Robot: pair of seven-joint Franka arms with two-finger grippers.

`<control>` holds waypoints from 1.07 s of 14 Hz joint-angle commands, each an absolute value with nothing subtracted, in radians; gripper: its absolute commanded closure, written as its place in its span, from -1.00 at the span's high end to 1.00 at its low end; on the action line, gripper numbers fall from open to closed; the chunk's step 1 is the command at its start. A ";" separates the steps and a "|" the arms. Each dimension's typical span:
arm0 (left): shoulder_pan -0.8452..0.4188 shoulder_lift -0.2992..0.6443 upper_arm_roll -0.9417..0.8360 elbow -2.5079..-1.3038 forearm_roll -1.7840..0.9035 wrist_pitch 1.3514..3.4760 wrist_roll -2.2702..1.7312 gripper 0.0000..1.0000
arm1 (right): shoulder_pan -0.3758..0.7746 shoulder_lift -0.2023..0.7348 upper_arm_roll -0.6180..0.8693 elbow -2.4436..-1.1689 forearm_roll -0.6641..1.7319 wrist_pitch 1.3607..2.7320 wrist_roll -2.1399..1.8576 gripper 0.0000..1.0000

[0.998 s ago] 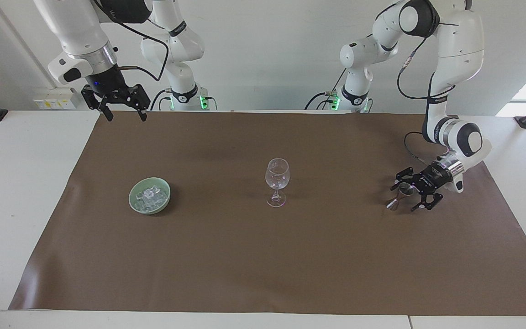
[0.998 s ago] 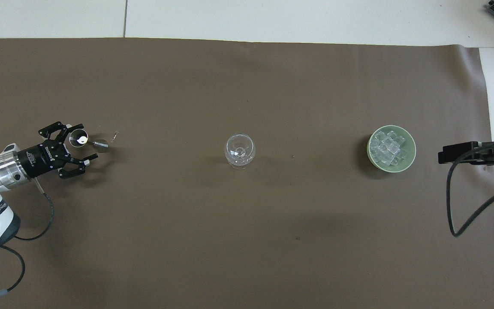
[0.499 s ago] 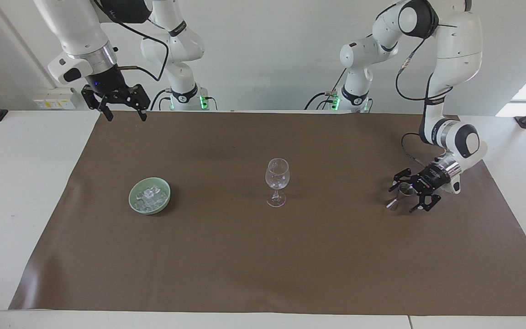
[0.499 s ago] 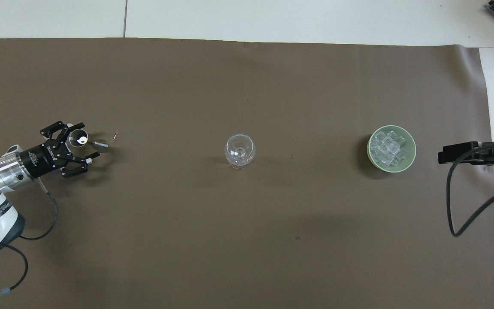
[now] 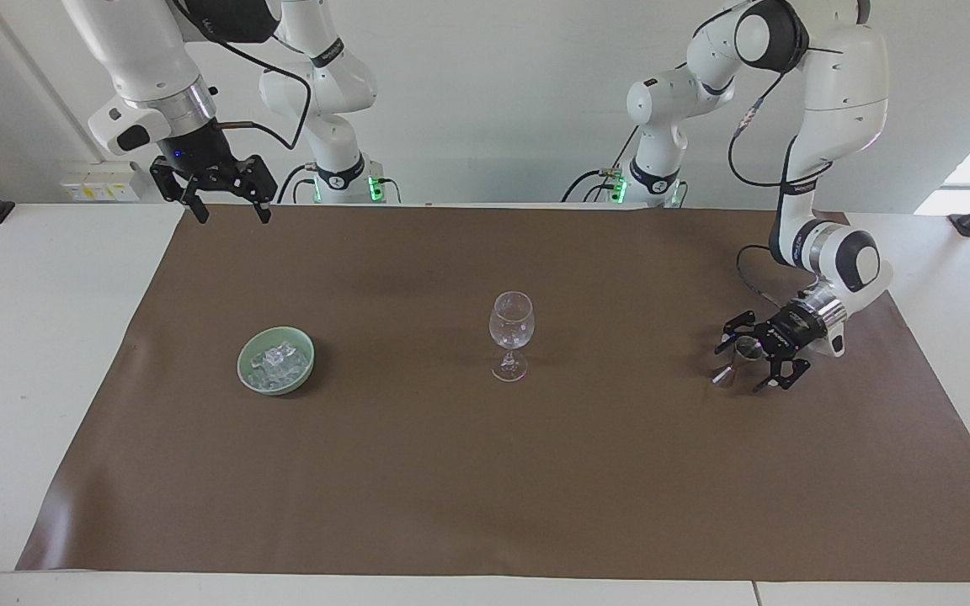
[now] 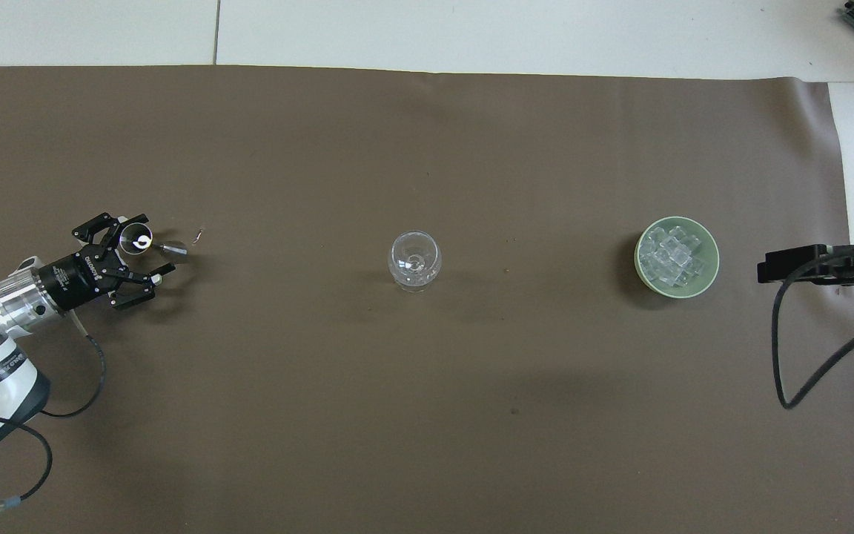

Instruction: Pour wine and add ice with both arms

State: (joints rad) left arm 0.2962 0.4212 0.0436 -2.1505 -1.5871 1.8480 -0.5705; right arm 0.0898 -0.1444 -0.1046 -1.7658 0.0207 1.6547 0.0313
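Since a second earlier, we saw the left gripper stay almost still at its own end of the table, with the little metal cup lying tipped beside its fingers, while the right gripper just waited up high. Our worry was one wide-open finger catching the cup and rolling it off, or a sloppy swing later knocking the wine glass mid-table. Both sets of jaws stood wide apart, gripping nothing; the ice sat in its green bowl.
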 commanded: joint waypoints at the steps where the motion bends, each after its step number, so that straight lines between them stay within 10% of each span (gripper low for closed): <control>1: 0.293 0.413 0.055 -2.177 -1.615 1.836 -0.552 1.00 | 0.092 -0.166 -0.104 -1.789 0.012 1.660 0.028 1.00; 15: 0.301 0.403 0.054 -2.215 -1.720 1.812 -0.500 1.00 | 0.092 -0.166 -0.104 -1.789 0.012 1.660 0.028 1.00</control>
State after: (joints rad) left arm 0.2980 0.4212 0.0503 -2.1819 -1.6864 1.8295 -0.5269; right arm 0.0898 -0.1444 -0.1046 -1.7660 0.0207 1.6547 0.0313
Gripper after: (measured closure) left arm 0.000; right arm 0.000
